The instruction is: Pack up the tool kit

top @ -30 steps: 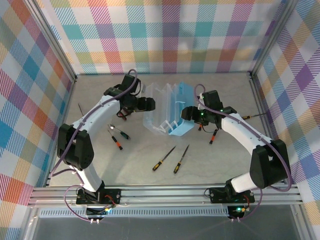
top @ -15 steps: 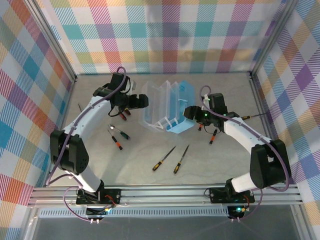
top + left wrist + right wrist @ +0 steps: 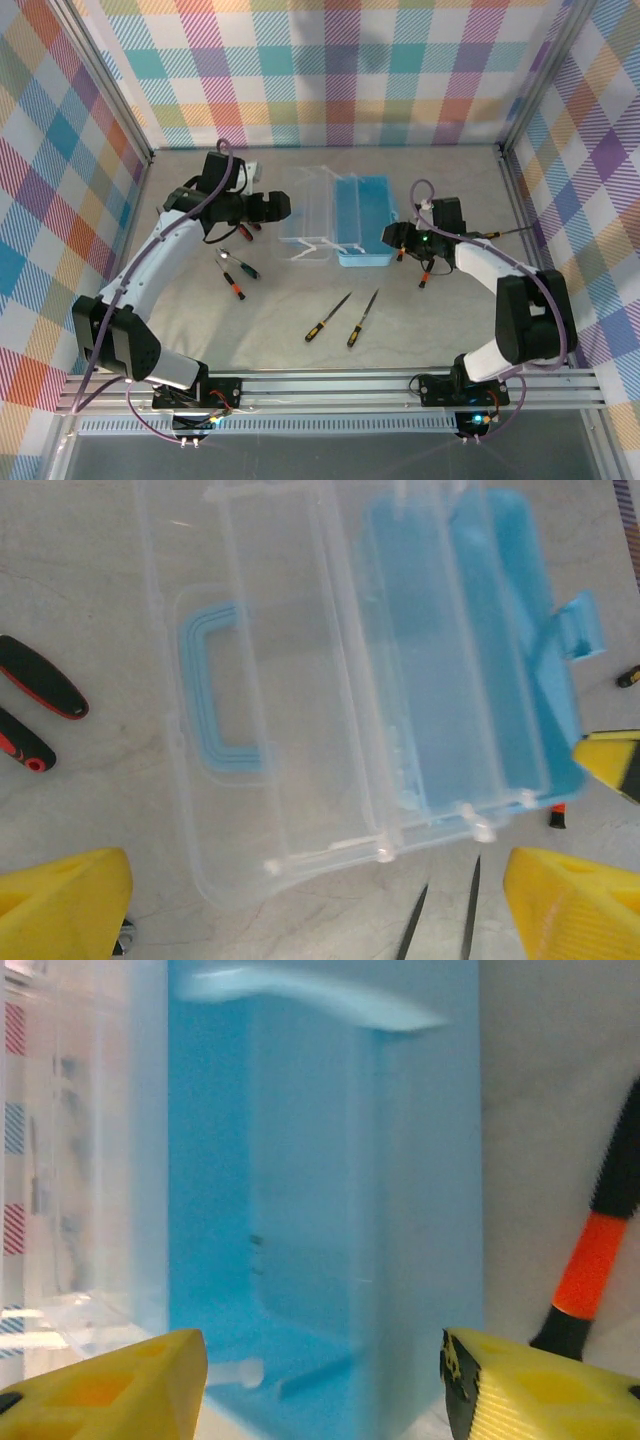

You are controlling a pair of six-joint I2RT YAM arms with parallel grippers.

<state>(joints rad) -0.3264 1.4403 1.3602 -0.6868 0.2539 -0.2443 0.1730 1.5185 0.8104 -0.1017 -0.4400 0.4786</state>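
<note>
Now that the case [image 3: 366, 220] lies flat and open on the bench [image 3: 450, 330], I count the opening step as done. A second ago it was tipped up on edge between the two arms, and half a second ago it was only partway down. Its blue tray sits on the right and the clear lid [image 3: 308, 215] has folded out to the left, the two side by side toward the back of the bench.

Both arms have drawn away from it. The left pincer [image 3: 282, 206] hovers just beside the lid's left edge. From the left wrist I see its yellow fingers [image 3: 70, 905] spread wide, gripping nothing, with the case below them and the blue handle [image 3: 197, 690] showing on the lid. The right pincer [image 3: 391, 238] sits near the tray's right wall. Its fingers [image 3: 100, 1380] are likewise apart and empty, with the blue wall straight ahead and a black-orange screwdriver [image 3: 590, 1265] off to one side.

As far as I can tell, nothing is in the tray yet. The tools are all loose on the bench: two slim screwdrivers [image 3: 328, 317] lie in front of the case, with others to its left by the left arm and to its right near the right pincer. I judge that packing proper starts now, and the nearest driver on each side looks like the sensible first pick.
</note>
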